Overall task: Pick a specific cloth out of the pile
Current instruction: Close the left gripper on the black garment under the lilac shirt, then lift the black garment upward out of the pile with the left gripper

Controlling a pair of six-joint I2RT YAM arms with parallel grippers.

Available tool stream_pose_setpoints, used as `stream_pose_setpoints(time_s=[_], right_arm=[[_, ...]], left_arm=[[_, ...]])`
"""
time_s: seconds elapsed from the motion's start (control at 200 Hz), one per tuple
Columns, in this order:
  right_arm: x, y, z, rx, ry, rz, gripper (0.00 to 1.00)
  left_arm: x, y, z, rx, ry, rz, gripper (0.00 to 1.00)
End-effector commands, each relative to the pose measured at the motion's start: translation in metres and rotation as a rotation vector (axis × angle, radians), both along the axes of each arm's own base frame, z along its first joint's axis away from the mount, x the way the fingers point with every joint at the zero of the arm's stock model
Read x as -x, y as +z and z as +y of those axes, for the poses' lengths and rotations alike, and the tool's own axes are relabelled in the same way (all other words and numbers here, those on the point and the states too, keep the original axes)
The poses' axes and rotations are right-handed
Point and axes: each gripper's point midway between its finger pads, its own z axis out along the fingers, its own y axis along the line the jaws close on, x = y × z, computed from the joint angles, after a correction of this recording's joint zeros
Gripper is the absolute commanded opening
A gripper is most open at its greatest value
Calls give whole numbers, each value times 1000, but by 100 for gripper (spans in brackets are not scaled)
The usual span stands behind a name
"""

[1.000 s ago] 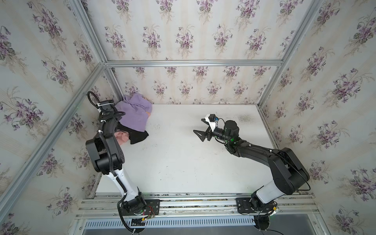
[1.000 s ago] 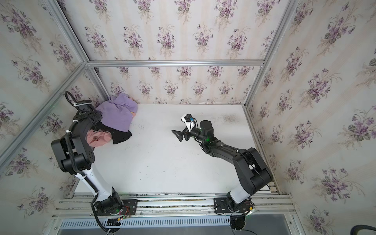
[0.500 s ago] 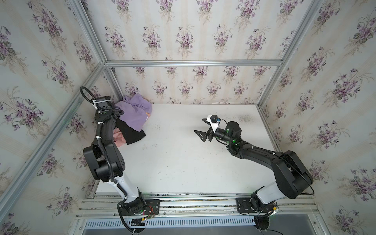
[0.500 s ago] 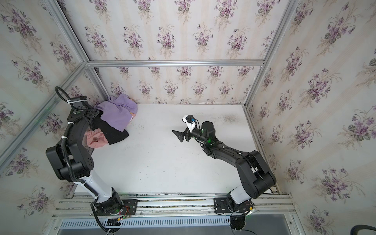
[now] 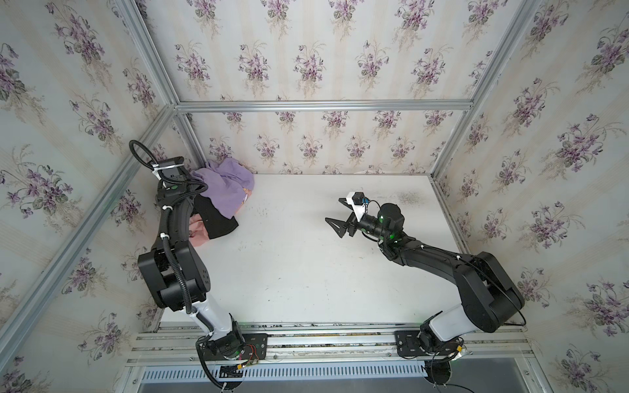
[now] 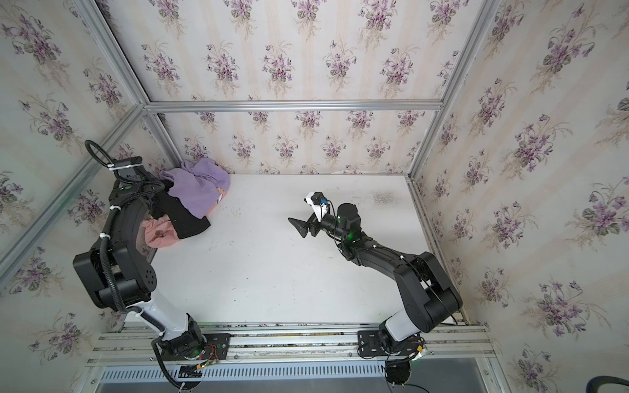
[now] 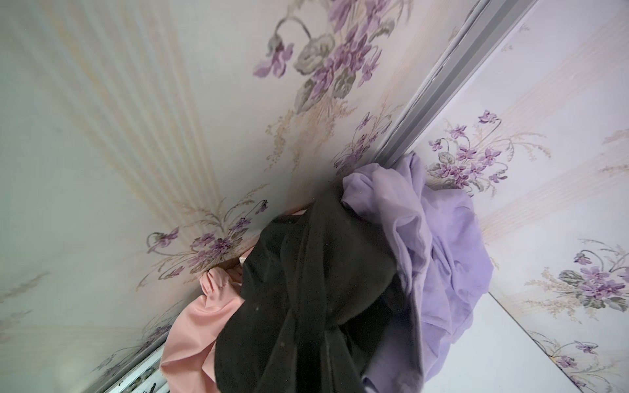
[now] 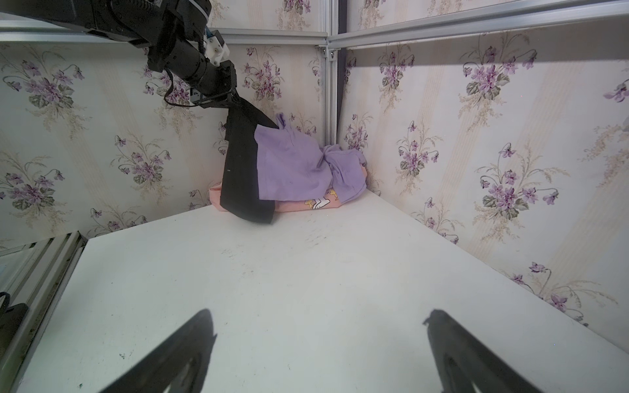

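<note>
The pile lies in the table's far left corner. The black cloth is stretched from my left gripper down to the table, and the gripper is shut on its upper end, raised above the pile. In the left wrist view the black cloth hides the jaws. The cloth shows in both top views. My right gripper hovers open and empty over mid-table, well to the right of the pile.
A lilac cloth drapes over the black one and leans into the corner. A salmon-pink cloth lies underneath. Papered walls and an aluminium corner post stand close behind the pile.
My left gripper has risen a little toward the left wall with the black cloth in it, drawing the cloth taut. The right arm has hardly moved.
</note>
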Motion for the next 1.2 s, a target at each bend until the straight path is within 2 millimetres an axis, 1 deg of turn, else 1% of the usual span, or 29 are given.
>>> stream_pose_setpoints(time_s=[0.0, 0.3, 0.545, 0.635, 0.98, 1.194], right_arm=[[0, 11, 1, -27, 3, -35, 100], [1, 9, 1, -15, 6, -47, 100], [4, 9, 0, -5, 7, -60, 100], [6, 10, -1, -4, 7, -66, 100], [10, 8, -4, 7, 4, -79, 100], [11, 6, -5, 10, 3, -89, 100]], left_arm=[[3, 22, 4, -26, 32, -54, 13], [12, 42, 5, -65, 46, -80, 12], [14, 45, 2, -54, 40, -94, 12], [16, 47, 2, -54, 43, -99, 11], [22, 68, -6, -64, 26, -145, 6], [32, 84, -11, -85, 21, -168, 5]])
